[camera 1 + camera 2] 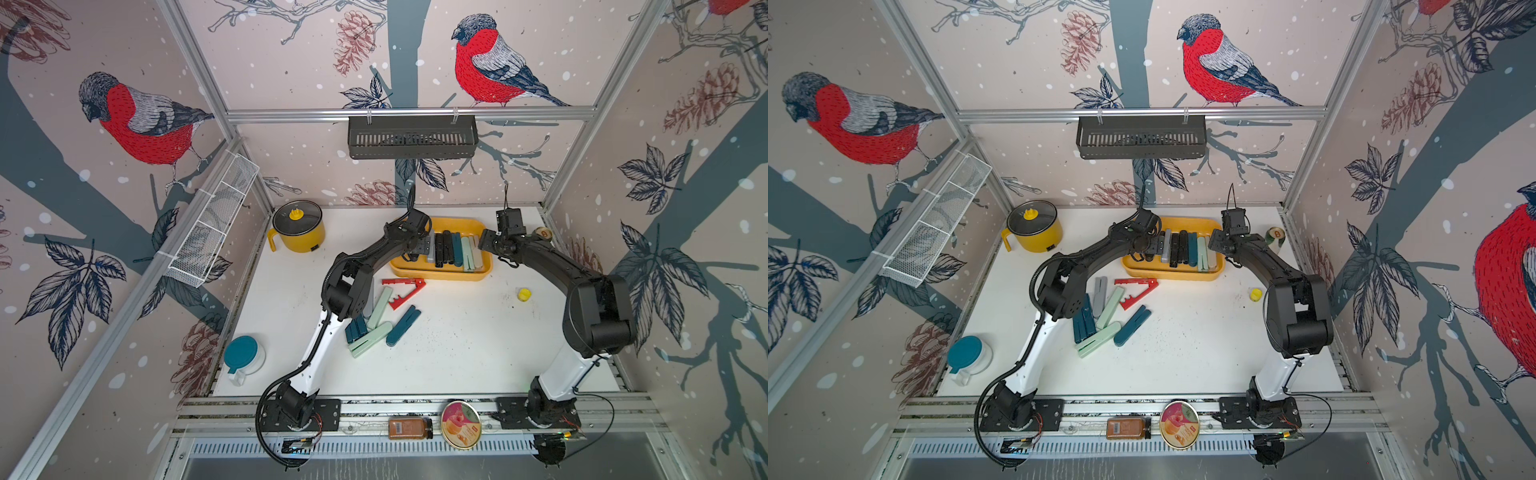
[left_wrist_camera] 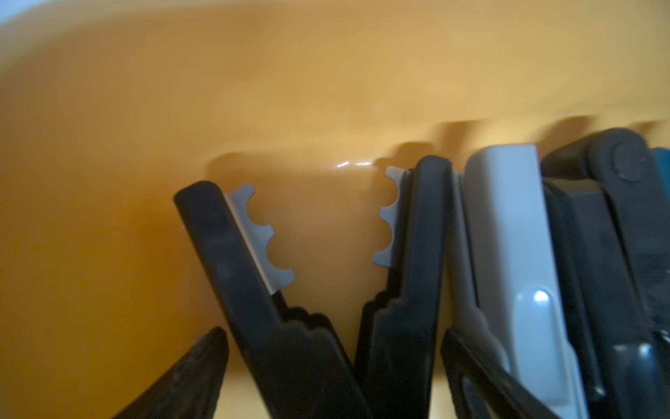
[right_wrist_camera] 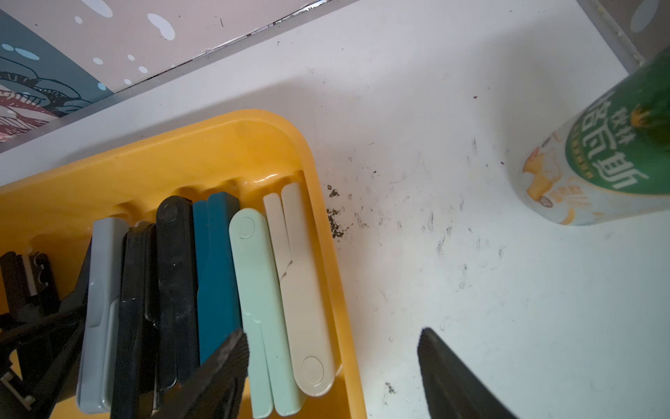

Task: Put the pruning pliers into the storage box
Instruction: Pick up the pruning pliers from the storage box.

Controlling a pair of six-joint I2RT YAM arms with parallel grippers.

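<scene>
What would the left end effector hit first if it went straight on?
Probably the black plastic pruning pliers, spread in a V right ahead of the left end effector, then the shallow yellow plastic storage box; depth is unclear.

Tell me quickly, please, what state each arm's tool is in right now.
Left tool: open, straddling the spread black pruning pliers lying in the storage box.
Right tool: open, holding nothing.

The green and white can [image 3: 612, 163] carries large white Chinese characters on its green band — I cannot read them with certainty. In a top view the can [image 1: 1276, 236] shows a figure 8 on its top. The brown jar [image 1: 409, 428] has a barcode label — its digits are too small to read.
</scene>
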